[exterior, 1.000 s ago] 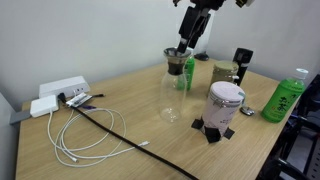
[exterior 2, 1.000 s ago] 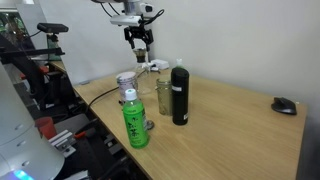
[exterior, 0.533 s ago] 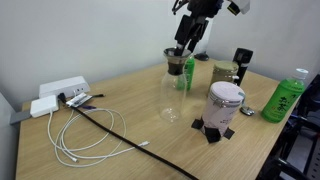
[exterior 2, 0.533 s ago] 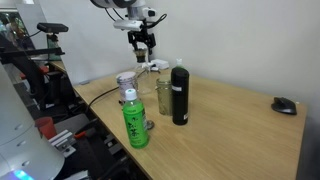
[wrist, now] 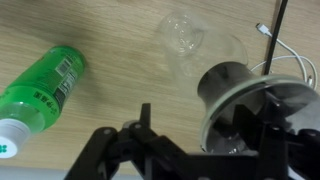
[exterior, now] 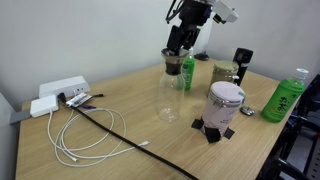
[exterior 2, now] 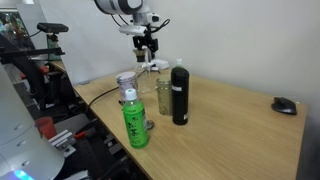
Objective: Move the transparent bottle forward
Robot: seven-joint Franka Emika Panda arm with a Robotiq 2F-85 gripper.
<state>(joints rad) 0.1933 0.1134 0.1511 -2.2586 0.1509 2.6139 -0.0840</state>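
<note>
The transparent bottle [exterior: 171,88] is a clear glass carafe with a dark cone filter top [exterior: 173,60], standing mid-table. In the wrist view its filter rim [wrist: 250,98] lies low on the right, and its glass base [wrist: 186,36] shows higher up. My gripper [exterior: 178,38] has one finger inside the filter top and also shows in an exterior view [exterior 2: 149,45]. In the wrist view the gripper [wrist: 205,125] is open and empty, with one finger [wrist: 144,116] left of the rim.
A small green bottle [exterior: 188,72] stands right beside the carafe. A white canister [exterior: 225,103], glass jar [exterior: 224,72], black bottle [exterior: 242,59] and green white-capped bottle [exterior: 283,97] stand nearby. A power strip [exterior: 58,92] and cables [exterior: 90,125] lie on the other side.
My gripper has come down and sideways toward the carafe's filter top. The carafe has shifted slightly; the other objects have not moved.
</note>
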